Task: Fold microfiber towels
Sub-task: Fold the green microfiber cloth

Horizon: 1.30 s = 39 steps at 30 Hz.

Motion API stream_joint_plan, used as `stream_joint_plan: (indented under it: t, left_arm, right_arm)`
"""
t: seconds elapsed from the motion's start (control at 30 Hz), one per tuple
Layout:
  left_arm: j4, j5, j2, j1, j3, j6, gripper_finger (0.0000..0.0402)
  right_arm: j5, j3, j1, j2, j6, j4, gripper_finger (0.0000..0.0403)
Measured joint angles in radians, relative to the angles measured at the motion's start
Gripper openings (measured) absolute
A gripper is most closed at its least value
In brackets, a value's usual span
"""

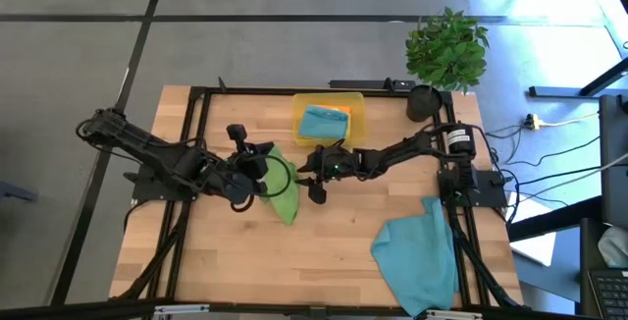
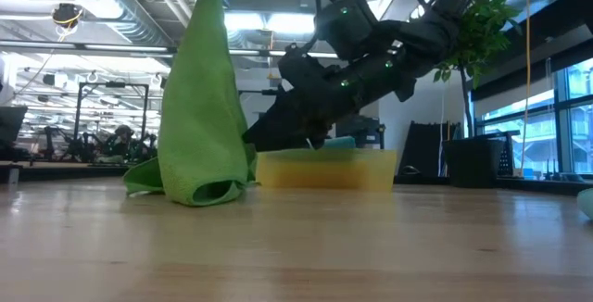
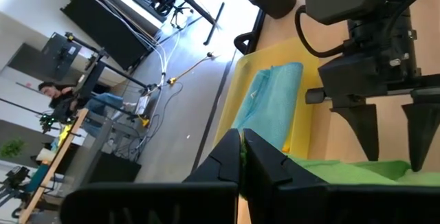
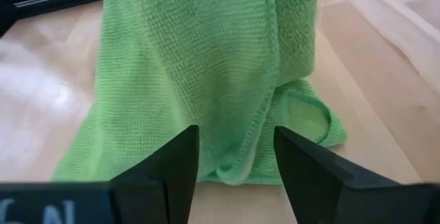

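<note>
A green microfiber towel (image 1: pixel 285 200) hangs in a narrow cone from my left gripper (image 1: pixel 263 175), which is shut on its top, near the table's middle. Its lower end (image 2: pixel 199 191) rests bunched on the wood. My right gripper (image 4: pixel 236 165) reaches in low from the table's right and is open. Its fingers stand either side of a hemmed edge on the towel's lower part (image 4: pixel 265 124). A teal towel (image 1: pixel 324 122) lies in the yellow tray (image 1: pixel 355 114) at the back. A second teal towel (image 1: pixel 420 251) lies rumpled at the front right. My left gripper pinches the top of the green towel (image 3: pixel 241 157) between its two shut fingers; only a thin green strip shows between them. The towel hangs below the hold (image 2: pixel 206 6), spreading downward, with its lower end on the table. Whether my right gripper touches the towel cannot be told.
A potted plant (image 1: pixel 446 50) stands at the back right corner. The tray (image 2: pixel 324 169) sits just behind the hanging towel. Bare wood lies at the front left and front middle of the table (image 1: pixel 324 261).
</note>
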Motion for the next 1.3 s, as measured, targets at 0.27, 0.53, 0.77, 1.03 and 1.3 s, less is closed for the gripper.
stream_joint_plan:
  t: [0.27, 0.53, 0.77, 1.03, 1.3]
  left_arm:
    - [0.0, 0.007, 0.0, 0.0, 0.0, -0.001, 0.0]
    - [0.0, 0.007, 0.0, 0.0, 0.0, -0.003, 0.0]
    - [0.0, 0.007, 0.0, 0.0, 0.0, -0.003, 0.0]
    - [0.009, -0.01, 0.0, 0.0, 0.0, 0.011, 0.0]
    - [0.178, -0.122, -0.008, 0.015, 0.0, 0.184, 0.0]
  right_arm:
    - [0.037, 0.0, 0.0, 0.0, -0.004, -0.027, 0.0179]
    - [0.039, 0.0, 0.0, 0.0, -0.068, -0.047, 0.0094]
    - [0.039, 0.0, -0.002, 0.0, -0.107, -0.087, 0.0008]
    - [0.231, -0.001, 0.024, -0.15, -0.162, -0.271, 0.0003]
    - [0.438, 0.0, 0.109, -0.459, -0.225, -0.495, 0.0002]
